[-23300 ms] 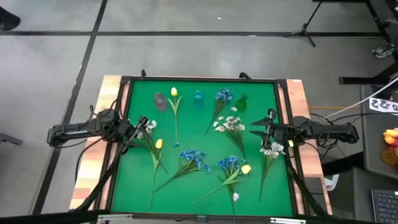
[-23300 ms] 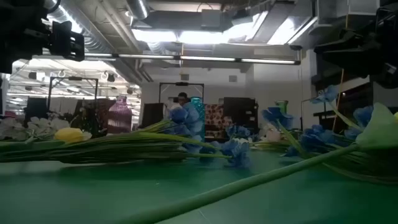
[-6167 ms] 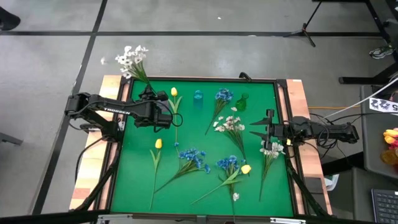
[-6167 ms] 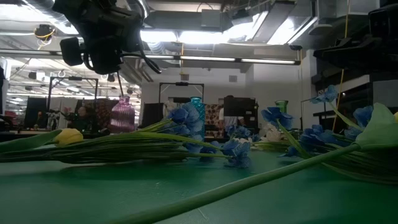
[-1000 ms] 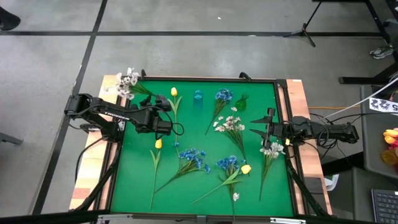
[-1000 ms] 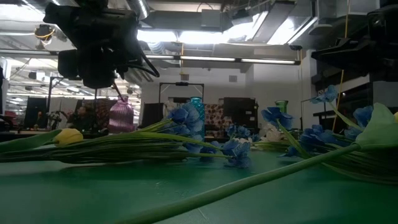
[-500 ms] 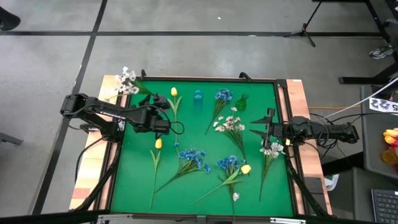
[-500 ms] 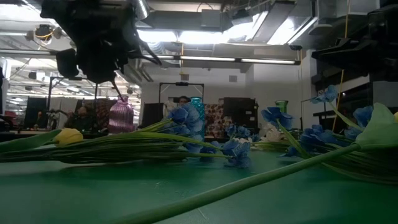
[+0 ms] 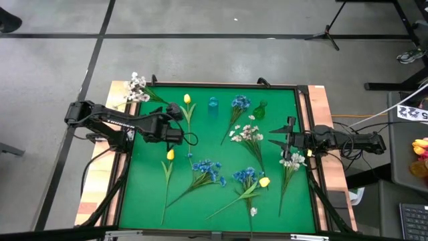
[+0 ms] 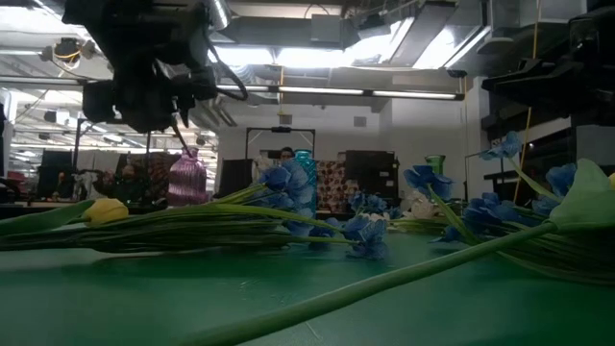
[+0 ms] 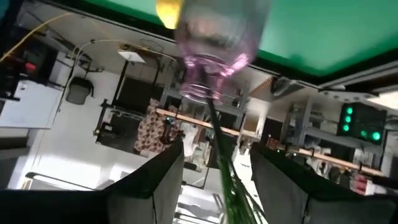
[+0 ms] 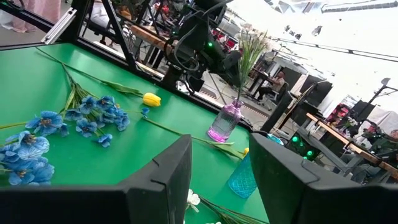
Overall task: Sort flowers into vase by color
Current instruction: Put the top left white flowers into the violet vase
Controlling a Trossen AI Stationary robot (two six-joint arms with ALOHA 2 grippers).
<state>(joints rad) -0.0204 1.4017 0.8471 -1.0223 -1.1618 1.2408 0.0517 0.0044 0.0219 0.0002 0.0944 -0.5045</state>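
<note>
The purple glass vase (image 11: 217, 37) stands at the mat's far left, mostly hidden under my left gripper (image 9: 172, 117) in the high view. A white spray (image 9: 137, 87) has its stalk (image 11: 214, 127) stuck into the vase mouth and leans out over the table's far-left corner. My left gripper (image 11: 217, 151) is open, one finger on each side of the stalk, apart from it. My right gripper (image 9: 275, 137) waits open at the mat's right edge. Yellow buds (image 9: 170, 154), blue blooms (image 9: 207, 167) and white sprays (image 9: 247, 132) lie flat on the mat.
A blue vase (image 9: 212, 104) and a green vase (image 9: 259, 109) stand along the far edge beside the purple one (image 12: 225, 121). Another white spray (image 9: 292, 160) lies just under my right gripper. A raised dark frame (image 9: 214, 85) borders the green mat. People move in the room beyond.
My left arm has moved toward the table's far edge, and its gripper is now above the purple vase. The white spray has gone from the mat into the vase. My right arm has kept still.
</note>
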